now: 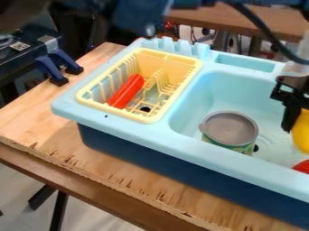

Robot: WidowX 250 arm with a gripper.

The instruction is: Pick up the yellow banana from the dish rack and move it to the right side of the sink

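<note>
At the right edge of the camera view, the black gripper (292, 101) hangs down over the right part of the light blue sink (208, 92). Directly below and beside it is a rounded yellow object (302, 131), cut off by the view's edge; whether it is held I cannot tell. A red thing (302, 166) lies lower down at the same edge. A grey-topped can (230, 128) with a green label stands in the basin, left of the gripper. To the left, a red cylindrical object (126, 91) leans in the yellow dish rack (181, 64).
The sink unit, with a dark blue lower body (151, 160), sits on a wooden tabletop (36, 117). The sink's raised rim separates rack and basin. Blue clamps (60, 67) stand at the upper left. A dark cable (262, 29) crosses the upper right.
</note>
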